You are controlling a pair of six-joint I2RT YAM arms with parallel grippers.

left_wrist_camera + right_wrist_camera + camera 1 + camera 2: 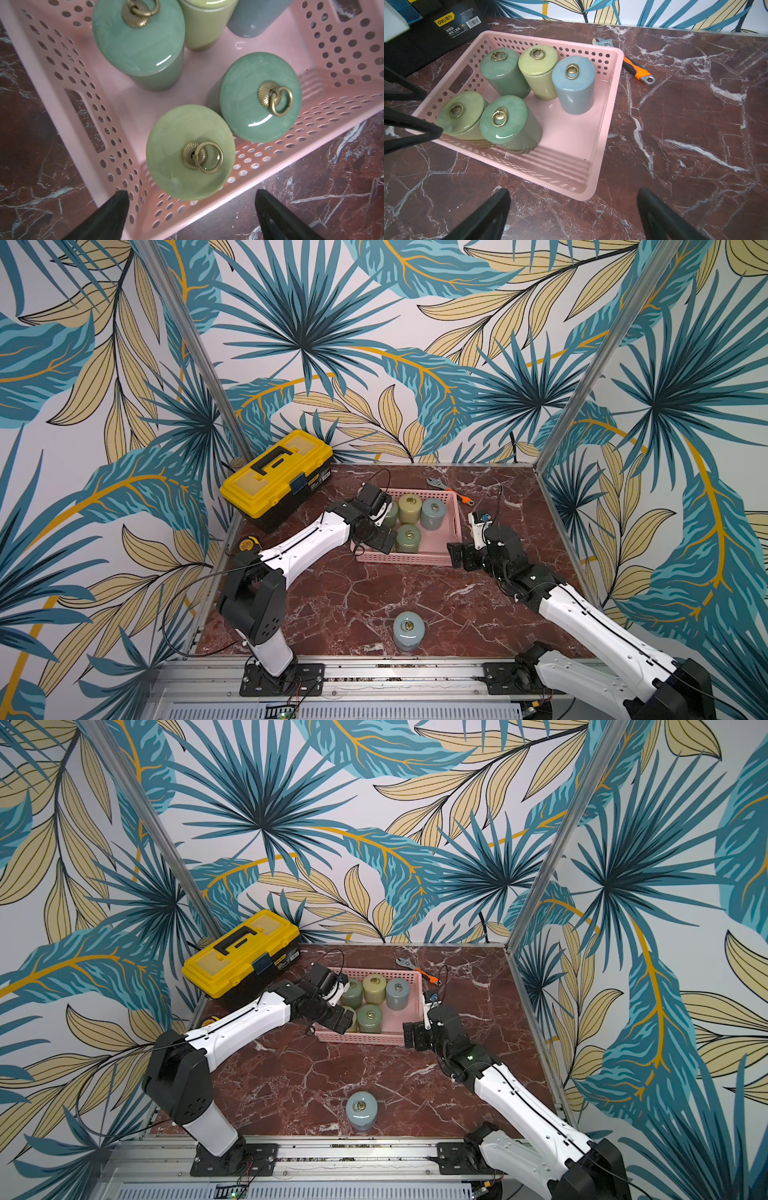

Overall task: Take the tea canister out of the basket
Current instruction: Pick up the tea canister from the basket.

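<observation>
The pink basket (456,526) (365,1039) sits mid-table and holds several upright tea canisters with brass ring lids. My left gripper (376,537) (338,1017) (191,199) hangs open over the basket's near-left corner. It is just above a yellow-green canister (170,135) (467,116) and beside a green one (239,104) (512,116), and it touches neither. Behind them stand another green canister (137,45), a yellow-green one (409,508) and a blue one (432,513) (574,91). My right gripper (461,553) (413,1036) (574,199) is open and empty over the table by the basket's near-right corner.
A second blue canister (408,630) (361,1110) stands alone on the marble table near the front edge. A yellow-and-black toolbox (276,477) sits at the back left. A wrench with an orange handle (451,489) (635,70) lies behind the basket. A tape measure (248,545) lies by the left arm.
</observation>
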